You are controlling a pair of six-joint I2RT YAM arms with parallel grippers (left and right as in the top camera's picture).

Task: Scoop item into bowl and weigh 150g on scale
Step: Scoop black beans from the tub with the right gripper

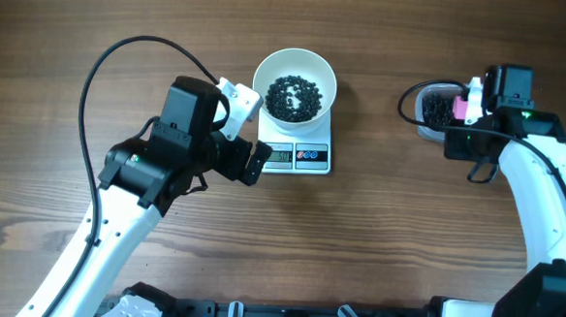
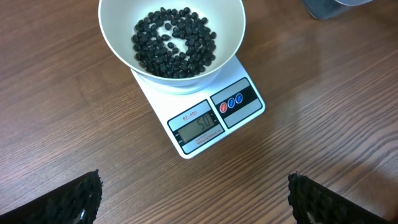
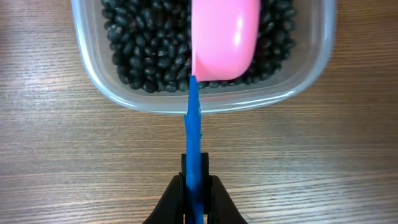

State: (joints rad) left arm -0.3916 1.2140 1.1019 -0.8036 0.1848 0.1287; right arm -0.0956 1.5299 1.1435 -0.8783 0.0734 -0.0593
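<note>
**Desk:** What is on the left of the bench (image 1: 76,31)?

**Photographer:** The left gripper (image 2: 196,202), jaws spread wide and holding nothing, hangs over bare wood just on the near side of the scale (image 1: 298,157).

**Desk:** And the middle?

**Photographer:** The scale sits mid-bench toward the far edge, its display lit. On it stands the white bowl (image 2: 115,28), with black beans (image 2: 174,43) covering its bottom.

**Desk:** The right?

**Photographer:** A clear tub (image 3: 124,99) of more beans lies toward the far right corner. The right gripper (image 3: 196,186) is clamped on the blue handle (image 3: 194,143) of a pink scoop (image 3: 224,37), whose head is over the tub's beans.
</note>
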